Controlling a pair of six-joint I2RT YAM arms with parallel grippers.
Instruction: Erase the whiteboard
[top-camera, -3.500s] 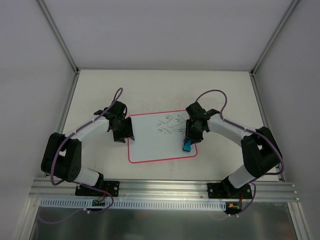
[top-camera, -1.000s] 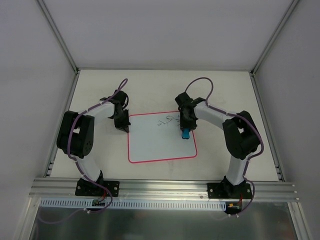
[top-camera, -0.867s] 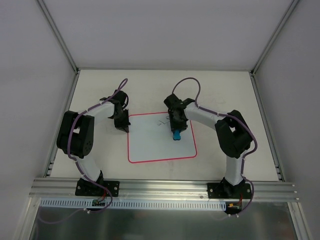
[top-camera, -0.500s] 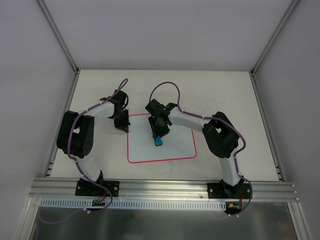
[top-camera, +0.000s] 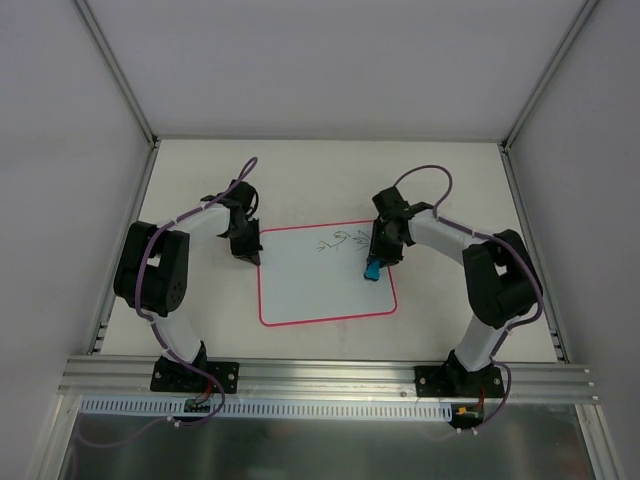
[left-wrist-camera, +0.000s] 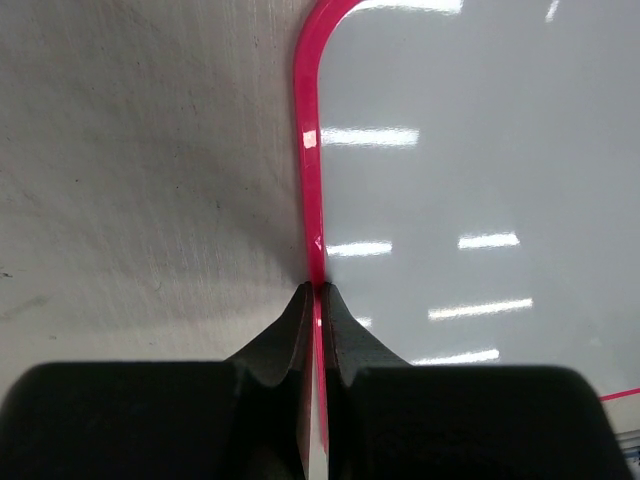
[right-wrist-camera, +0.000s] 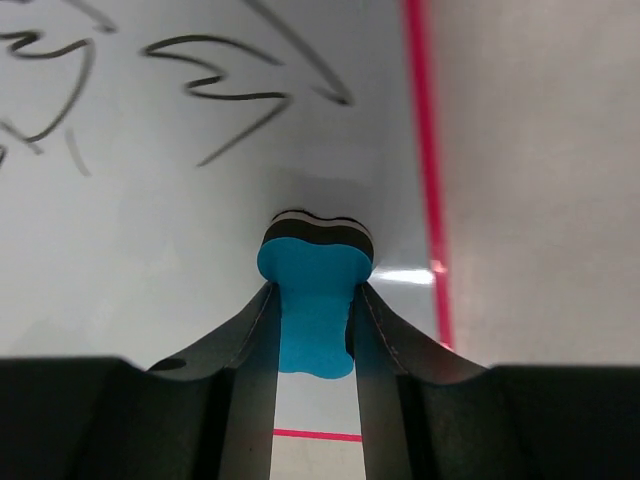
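Blue eraser (right-wrist-camera: 313, 300) pinched by right fingers (right-wrist-camera: 245, 352) on scribbled whiteboard (top-camera: 320, 290).

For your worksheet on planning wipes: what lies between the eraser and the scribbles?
Bare whiteboard only, shown in the right wrist view; the eraser sits short of the scribbles.

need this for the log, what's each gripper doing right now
Left gripper: closed on the whiteboard, fingers pinching its pink edge.
Right gripper: closed on the blue eraser.
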